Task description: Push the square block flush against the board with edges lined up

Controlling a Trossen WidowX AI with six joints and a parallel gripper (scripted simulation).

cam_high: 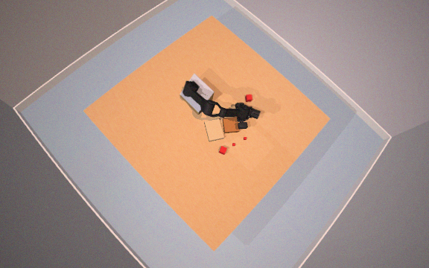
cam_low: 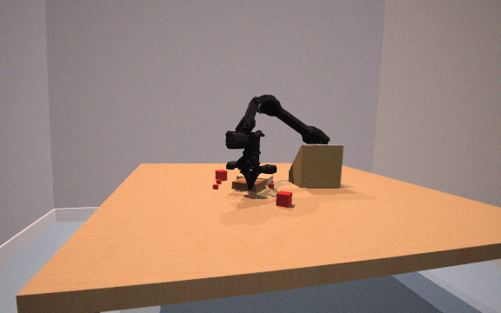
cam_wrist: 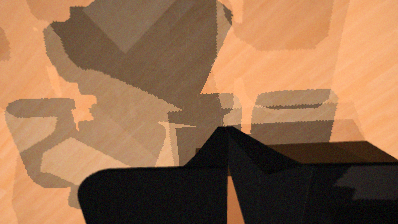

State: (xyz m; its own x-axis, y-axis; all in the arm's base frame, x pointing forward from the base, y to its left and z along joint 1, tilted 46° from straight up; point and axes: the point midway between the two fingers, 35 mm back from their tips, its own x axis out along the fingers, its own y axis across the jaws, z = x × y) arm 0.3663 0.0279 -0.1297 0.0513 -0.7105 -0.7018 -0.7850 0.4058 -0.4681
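The brown square block (cam_high: 230,125) (cam_low: 242,184) lies flat on the table (cam_high: 155,156) (cam_low: 181,248). Its left side lies against the pale board (cam_high: 214,130) (cam_low: 270,178), and their far edges look about even in the overhead view. My gripper (cam_high: 241,123) (cam_low: 250,188) (cam_wrist: 224,134) is shut and empty. It points straight down with its tip at the block's side away from the board, at table height. The wrist view shows only the shut fingers, part of the block, the table (cam_wrist: 370,50) and shadows.
The arm's tan base box (cam_high: 199,92) (cam_low: 317,167) stands just behind the board. A red cube (cam_high: 249,97) (cam_low: 283,198) lies beyond the gripper. Another red cube (cam_high: 223,150) (cam_low: 221,175) and two tiny ones (cam_high: 233,144) (cam_high: 245,138) lie near the block.
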